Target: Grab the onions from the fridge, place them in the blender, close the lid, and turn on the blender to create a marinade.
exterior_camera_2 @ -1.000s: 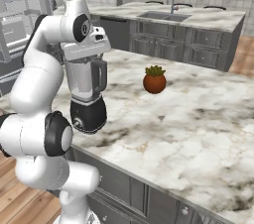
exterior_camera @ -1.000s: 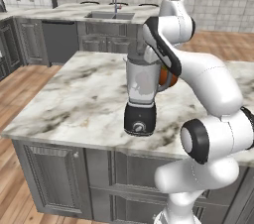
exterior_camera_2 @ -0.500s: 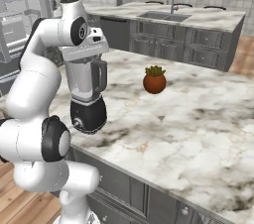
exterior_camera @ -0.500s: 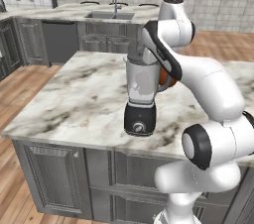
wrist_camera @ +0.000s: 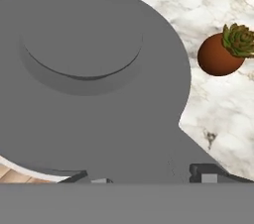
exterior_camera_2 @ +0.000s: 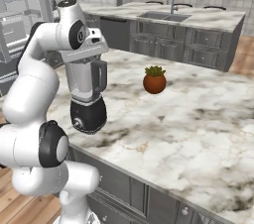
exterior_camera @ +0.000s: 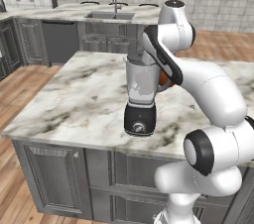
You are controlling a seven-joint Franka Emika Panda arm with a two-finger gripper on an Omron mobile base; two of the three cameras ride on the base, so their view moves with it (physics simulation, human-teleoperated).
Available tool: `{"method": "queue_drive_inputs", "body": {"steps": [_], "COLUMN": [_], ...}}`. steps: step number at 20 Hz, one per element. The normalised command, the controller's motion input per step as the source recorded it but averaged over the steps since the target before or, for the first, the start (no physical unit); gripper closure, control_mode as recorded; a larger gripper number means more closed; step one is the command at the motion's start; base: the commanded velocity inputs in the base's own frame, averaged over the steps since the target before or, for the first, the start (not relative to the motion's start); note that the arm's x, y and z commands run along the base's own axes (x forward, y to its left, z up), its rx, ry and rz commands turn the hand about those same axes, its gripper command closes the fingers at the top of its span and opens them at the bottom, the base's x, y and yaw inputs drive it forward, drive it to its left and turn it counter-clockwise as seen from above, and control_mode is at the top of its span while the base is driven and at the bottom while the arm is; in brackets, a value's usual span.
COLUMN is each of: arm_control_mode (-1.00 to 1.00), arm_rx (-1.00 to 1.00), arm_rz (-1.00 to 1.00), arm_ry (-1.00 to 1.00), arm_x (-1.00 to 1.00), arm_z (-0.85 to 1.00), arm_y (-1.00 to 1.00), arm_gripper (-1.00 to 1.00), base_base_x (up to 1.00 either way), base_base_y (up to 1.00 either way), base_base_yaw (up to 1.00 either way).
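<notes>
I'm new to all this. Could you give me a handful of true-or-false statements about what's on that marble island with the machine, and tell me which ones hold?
1. The blender stands upright on the marble island. True.
2. A small potted plant sits on the island, apart from the blender. True.
3. The blender's base is white. False: the base is black, with a silver dial on its front.
4. The robot's end effector hovers over the sink. False: it is directly above the blender, and the hand view looks down on the grey lid.
5. The potted plant stands inside the blender jug. False: it stands on the marble beside it.
</notes>
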Motion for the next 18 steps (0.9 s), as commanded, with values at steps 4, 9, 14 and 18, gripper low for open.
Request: {"method": "queue_drive_inputs", "body": {"steps": [4,9,14,18], "arm_control_mode": [-1.00,-1.00,-1.00,-1.00], "arm_rx": [-0.01,-0.03,0.00,0.00], "arm_rz": [-0.01,-0.02,-0.06,-0.08], "arm_ry": [-0.05,-0.08,-0.14,-0.04], "arm_x": [0.50,0.40,0.66,0.70], "arm_z": [-0.85,-0.98,-0.46,-0.30], "arm_y": [0.45,0.52,0.57,0.53], "arm_gripper": [-1.00,-1.00,-1.00,-1.00], "base_base_x": [0.00,0.00,0.00,0.00], "base_base_y": [0.00,0.00,0.00,0.00], "base_base_yaw": [0.00,0.00,0.00,0.00]}}
